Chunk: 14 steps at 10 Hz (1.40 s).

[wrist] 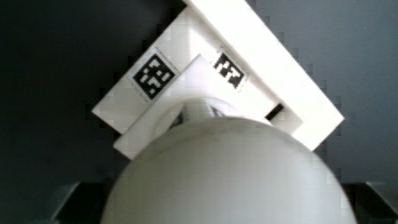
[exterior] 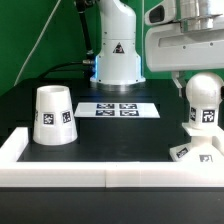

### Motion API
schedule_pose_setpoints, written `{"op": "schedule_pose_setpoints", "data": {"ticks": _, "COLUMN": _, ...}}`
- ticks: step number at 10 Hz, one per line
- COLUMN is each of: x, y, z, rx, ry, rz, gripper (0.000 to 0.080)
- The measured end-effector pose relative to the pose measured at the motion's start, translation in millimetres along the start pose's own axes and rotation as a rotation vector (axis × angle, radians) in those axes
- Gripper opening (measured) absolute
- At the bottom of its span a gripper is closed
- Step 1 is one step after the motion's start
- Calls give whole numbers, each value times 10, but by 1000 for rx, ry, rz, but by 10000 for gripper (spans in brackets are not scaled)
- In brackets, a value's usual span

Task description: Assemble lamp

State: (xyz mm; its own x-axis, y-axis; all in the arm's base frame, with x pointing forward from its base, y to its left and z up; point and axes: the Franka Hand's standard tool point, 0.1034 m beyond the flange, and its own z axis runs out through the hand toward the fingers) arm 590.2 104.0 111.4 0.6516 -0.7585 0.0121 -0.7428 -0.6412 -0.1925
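From my remote seat, the exterior view had the bulb (exterior: 203,101) standing upright at the right edge of the frame, directly above the base (exterior: 196,152), which sat at the lower right on the black surface (exterior: 110,140) against the white rim (exterior: 60,180). Bulb and base looked joined, or very nearly so. I judged the bulb step to be at or close to its finish, though I couldn't see how firmly it was seated.

The end effector (exterior: 186,80) hung at the upper right of that frame, right over the bulb. Its fingertips were hidden behind the bulb's dome, but it was still gripping the bulb. The wrist view helped: the rounded bulb (wrist: 228,170) filled the lower middle of the frame, with the tagged base (wrist: 214,70) running diagonally above it, and the fingers showed on both sides of the bulb.

The shade (exterior: 52,115) stood at the left of the exterior frame, narrow end up, untouched and well apart from the base. The marker board (exterior: 118,108) lay flat at center. So what remained, by my reckoning: fetch the shade and set it over the bulb.
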Motion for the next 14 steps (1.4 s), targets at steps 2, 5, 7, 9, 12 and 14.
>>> {"op": "schedule_pose_setpoints", "data": {"ticks": 2, "x": -5, "y": -3, "z": 0, "rx": 5, "ry": -7, "rz": 92, "gripper": 579}}
{"op": "schedule_pose_setpoints", "data": {"ticks": 5, "x": -9, "y": -12, "z": -10, "rx": 29, "ry": -43, "rz": 403, "gripper": 579}}
{"op": "schedule_pose_setpoints", "data": {"ticks": 7, "x": -24, "y": -23, "z": -10, "rx": 36, "ry": -59, "rz": 521, "gripper": 579}}
{"op": "schedule_pose_setpoints", "data": {"ticks": 9, "x": -36, "y": -32, "z": -10, "rx": 39, "ry": -69, "rz": 616, "gripper": 579}}
{"op": "schedule_pose_setpoints", "data": {"ticks": 12, "x": -51, "y": -36, "z": -3, "rx": 40, "ry": -73, "rz": 609, "gripper": 691}}
{"op": "schedule_pose_setpoints", "data": {"ticks": 14, "x": -106, "y": -22, "z": -42, "rx": 17, "ry": -87, "rz": 442, "gripper": 698}}
